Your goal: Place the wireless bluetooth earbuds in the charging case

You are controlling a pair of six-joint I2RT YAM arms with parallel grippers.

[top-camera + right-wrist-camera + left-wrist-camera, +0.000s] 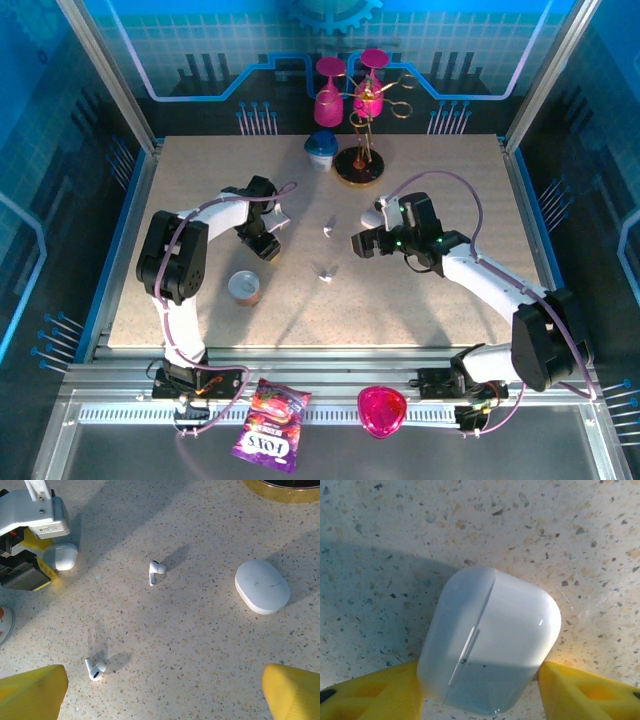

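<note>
My left gripper (480,692) clamps the shut case (490,630). My right gripper (162,692) hangs open, with the near earbud (95,669) just ahead-left of it and the far earbud (156,571) beyond. I'd best open the case first, then pinch a stem squarely.

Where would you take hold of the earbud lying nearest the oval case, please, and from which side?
I would come straight down and pinch the earbud across its bulbous head. It lies flat on the table, and the thin stem offers less to hold.
</note>
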